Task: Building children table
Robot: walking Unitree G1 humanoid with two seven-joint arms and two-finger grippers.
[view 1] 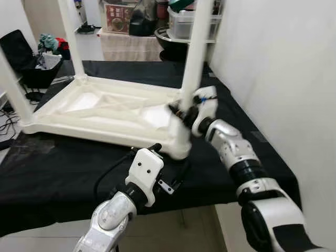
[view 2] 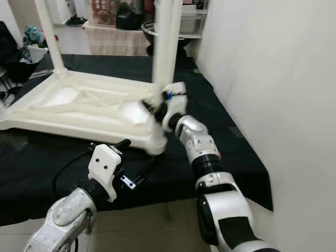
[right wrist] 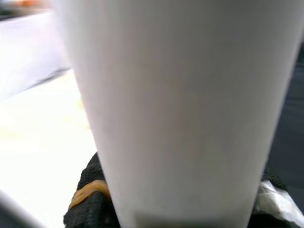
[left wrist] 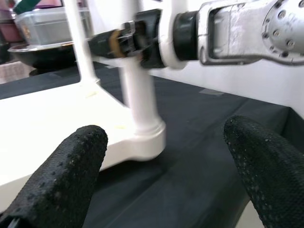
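The white tabletop [view 1: 100,113] is lying upside down on the black-covered table [view 1: 63,168], legs pointing up. The left gripper [left wrist: 166,175] is hovering wide open near its front corner. The right gripper [view 1: 184,111] is clamping the near right leg [view 1: 195,58]. Behind, a clear bin [view 1: 185,23] is holding something, possibly green-lidded.

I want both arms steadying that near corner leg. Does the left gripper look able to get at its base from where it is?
Probably yes. The left gripper is open and faces the leg base across bare black cloth; the right gripper holds the leg higher up.
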